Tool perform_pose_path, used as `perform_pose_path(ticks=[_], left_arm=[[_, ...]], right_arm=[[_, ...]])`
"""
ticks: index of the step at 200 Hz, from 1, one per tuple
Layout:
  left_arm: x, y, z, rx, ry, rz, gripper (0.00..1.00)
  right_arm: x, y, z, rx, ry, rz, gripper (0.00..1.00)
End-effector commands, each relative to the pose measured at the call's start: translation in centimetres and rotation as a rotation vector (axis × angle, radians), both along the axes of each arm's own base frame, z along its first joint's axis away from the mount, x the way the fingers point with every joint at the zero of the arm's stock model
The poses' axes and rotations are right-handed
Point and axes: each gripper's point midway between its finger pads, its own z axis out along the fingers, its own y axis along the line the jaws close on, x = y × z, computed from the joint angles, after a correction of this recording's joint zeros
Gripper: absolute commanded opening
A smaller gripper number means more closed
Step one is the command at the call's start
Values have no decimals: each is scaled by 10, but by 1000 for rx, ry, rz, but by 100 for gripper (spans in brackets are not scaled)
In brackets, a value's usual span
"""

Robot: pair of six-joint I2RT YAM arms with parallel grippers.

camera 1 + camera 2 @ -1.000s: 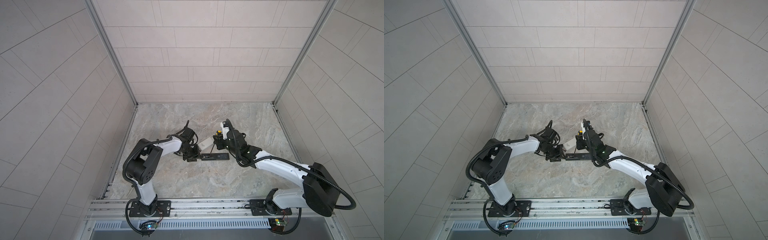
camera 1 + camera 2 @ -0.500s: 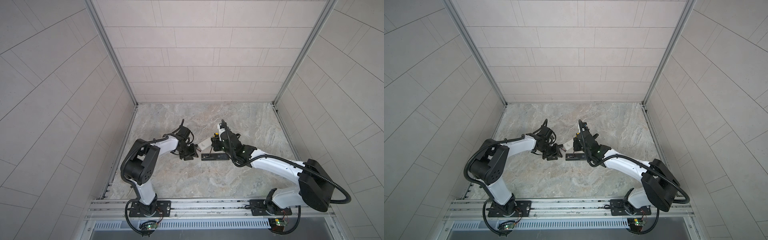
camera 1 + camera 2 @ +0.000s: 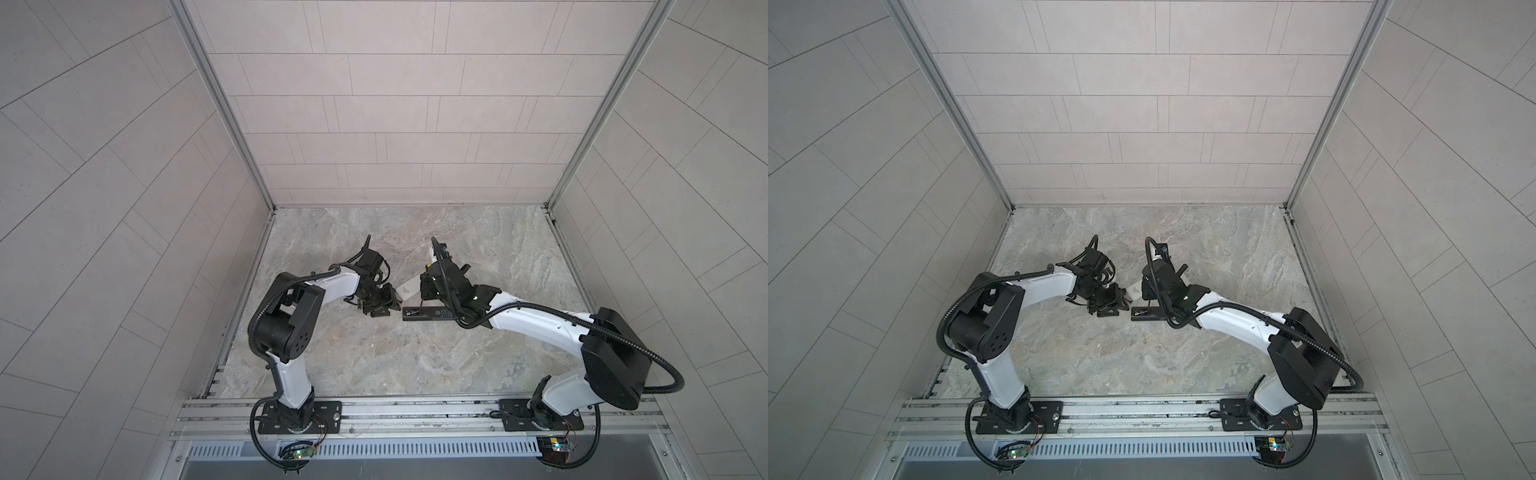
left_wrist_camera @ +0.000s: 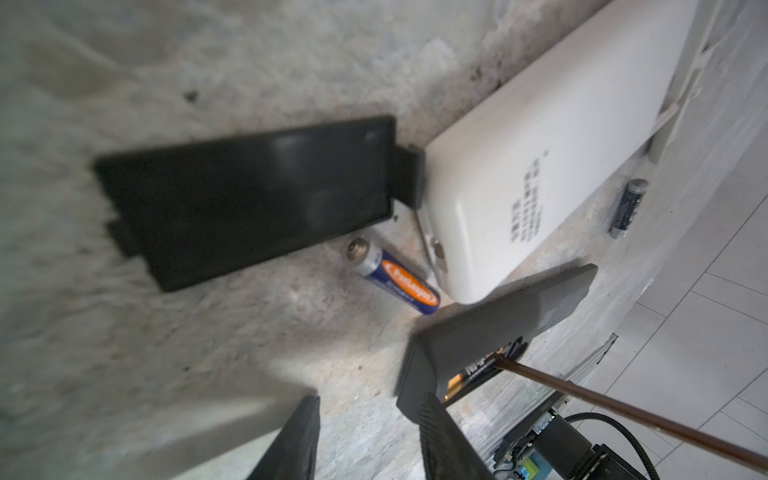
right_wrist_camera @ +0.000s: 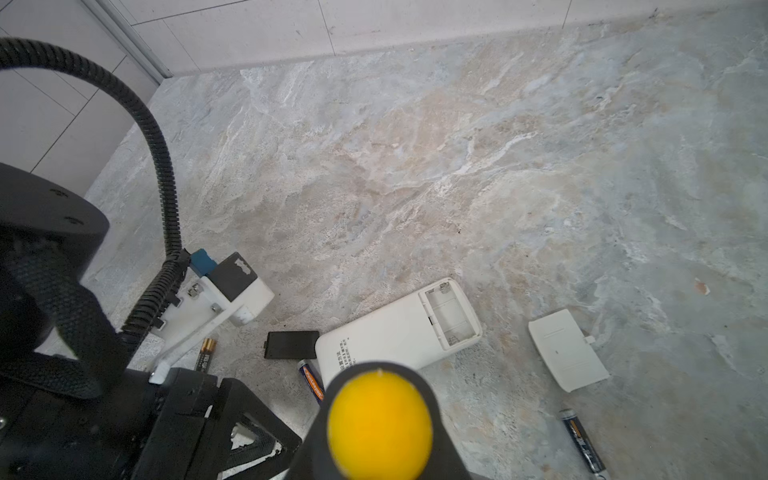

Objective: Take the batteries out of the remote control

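Right arm swung leftward with screwdriver; left pincer shifted slightly back.

The white remote lay face down, its bay empty; a blue-and-orange battery lay flat just beside its closed end; a gold-banded battery and a dark battery lay flat, well apart; the black remote lay open-backed, an inner battery seated inside.

Pale tiled walls; grey marbled floor.
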Motion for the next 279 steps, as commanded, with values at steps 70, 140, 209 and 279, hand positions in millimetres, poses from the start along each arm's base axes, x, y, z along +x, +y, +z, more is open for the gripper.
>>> perform_pose_path(ticks=[70, 140, 209, 279], left_arm=[[-40, -7, -27, -7, 121, -80, 42], [-55, -28, -26, -59, 145, -145, 39], [-37, -10, 0, -23, 42, -113, 40], [5, 13, 26, 57, -50, -63, 49]], right_arm=[[-6, -38, 15, 184, -127, -345, 0], [-32, -74, 14, 275, -205, -577, 0], [-48, -74, 11, 341, -249, -646, 0], [-56, -68, 12, 316, -258, -661, 0]])
